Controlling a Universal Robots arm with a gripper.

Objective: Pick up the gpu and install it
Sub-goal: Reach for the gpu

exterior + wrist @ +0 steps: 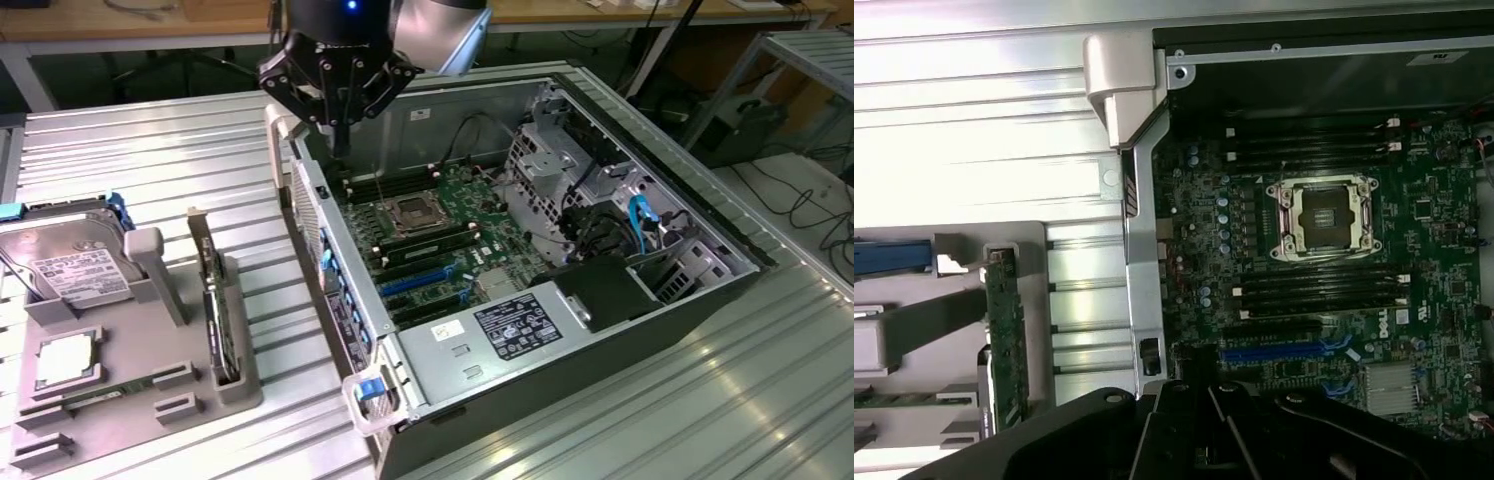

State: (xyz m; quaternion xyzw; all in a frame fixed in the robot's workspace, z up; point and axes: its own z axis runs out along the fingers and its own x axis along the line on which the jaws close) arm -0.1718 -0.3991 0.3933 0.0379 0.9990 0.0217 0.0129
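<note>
Starting from the exterior view's left, we're seeing the hard drive (pixel 74 268) sitting in the grey holder tray (pixel 147 265), and just beside it the gpu (pixel 214 305) is standing on its thin edge in its own slot, untouched. In the wrist view it's showing as a narrow green strip. Moving right, the gripper (pixel 338 135) is hanging above the near wall of the open pc case (pixel 315 235), well apart from the card, with its jaws pinched together and nothing between them. Further right the motherboard (pixel 441 225) is lying flat inside with the blue expansion slots (pixel 420 287) waiting. What's worrying us: with the jaws together like that, any descent on the card is going to jab it instead of gripping it. And since the card is so thin and upright, we're guessing an off-centre pinch tilts it or catches the tray. The case wall is also sitting right between card and slots, so a low carry could be clipping it.
</note>
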